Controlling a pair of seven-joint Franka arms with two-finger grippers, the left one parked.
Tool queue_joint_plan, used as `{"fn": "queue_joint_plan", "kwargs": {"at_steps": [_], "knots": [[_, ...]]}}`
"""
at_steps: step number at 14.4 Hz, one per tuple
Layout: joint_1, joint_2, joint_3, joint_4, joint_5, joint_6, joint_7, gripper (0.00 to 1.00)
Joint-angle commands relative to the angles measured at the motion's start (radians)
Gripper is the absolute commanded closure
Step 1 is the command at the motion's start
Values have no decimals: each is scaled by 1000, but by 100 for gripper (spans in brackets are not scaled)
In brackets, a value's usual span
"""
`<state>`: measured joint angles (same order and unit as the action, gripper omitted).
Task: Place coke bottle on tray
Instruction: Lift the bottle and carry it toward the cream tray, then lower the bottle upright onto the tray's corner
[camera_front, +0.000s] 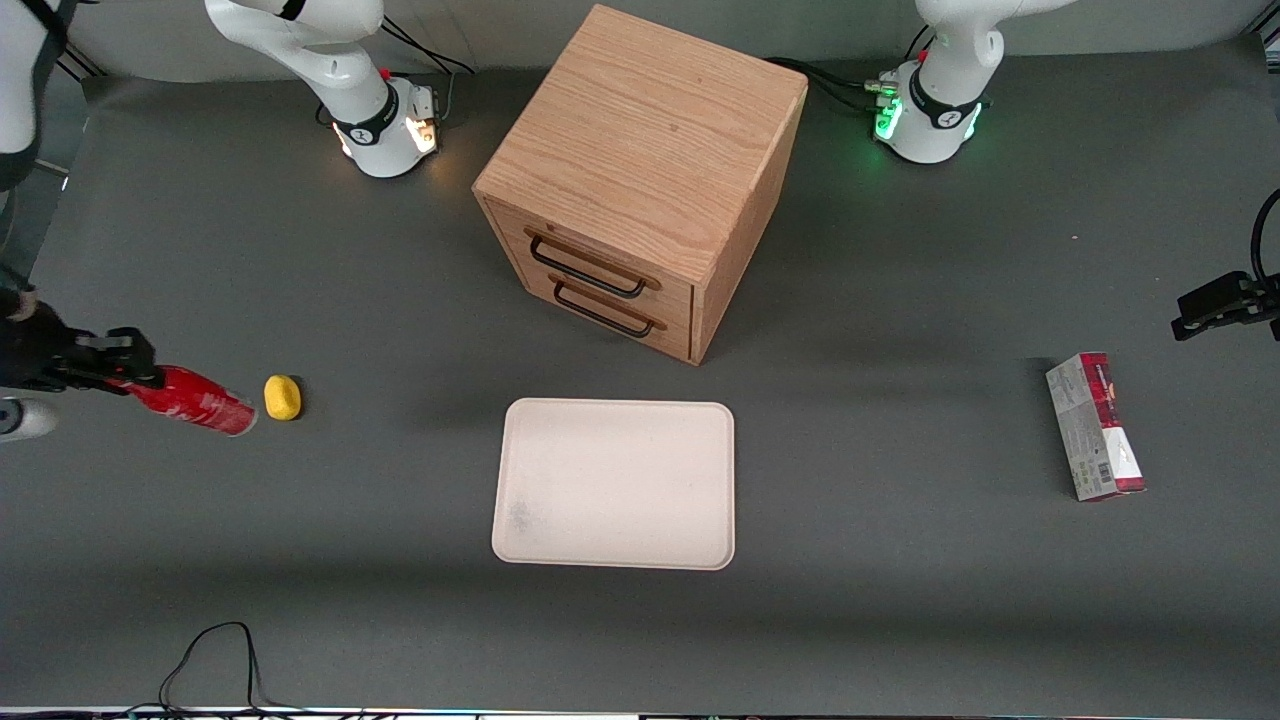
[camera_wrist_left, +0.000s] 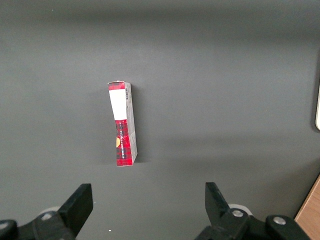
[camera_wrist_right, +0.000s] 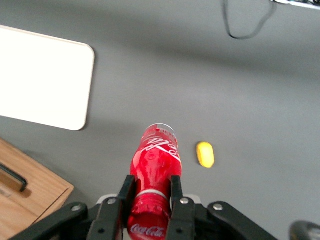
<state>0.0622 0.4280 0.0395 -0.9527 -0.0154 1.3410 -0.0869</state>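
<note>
My gripper (camera_front: 128, 376) (camera_wrist_right: 151, 186) is shut on the neck of the coke bottle (camera_front: 198, 401) (camera_wrist_right: 156, 150), a slim all-red bottle. It holds the bottle tilted, base pointing away from the fingers, at the working arm's end of the table. The bottle's cap sits between the black fingers (camera_wrist_right: 126, 190). The pale cream tray (camera_front: 615, 485) (camera_wrist_right: 40, 80) lies flat and bare in front of the cabinet, well away from the bottle toward the table's middle.
A small yellow lump (camera_front: 282, 397) (camera_wrist_right: 205, 154) lies on the mat just beside the bottle's base. The wooden cabinet (camera_front: 640, 180) (camera_wrist_right: 25, 200) with two drawer handles stands farther from the front camera than the tray. A red-and-grey carton (camera_front: 1095, 425) (camera_wrist_left: 122, 125) lies toward the parked arm's end.
</note>
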Motion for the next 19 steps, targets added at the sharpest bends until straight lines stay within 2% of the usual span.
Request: {"fn": "queue_joint_plan", "kwargs": {"at_steps": [1,6,8,13,19], "knots": [[105,26,10,57,-18,21,71,100],[266,61,14,57,-18,60,186,100],[303,72,14,58,-18,61,225,100],[314,144,22,68,-18,119,225,100],[309,300,20,69,-18,266,225,100]]}}
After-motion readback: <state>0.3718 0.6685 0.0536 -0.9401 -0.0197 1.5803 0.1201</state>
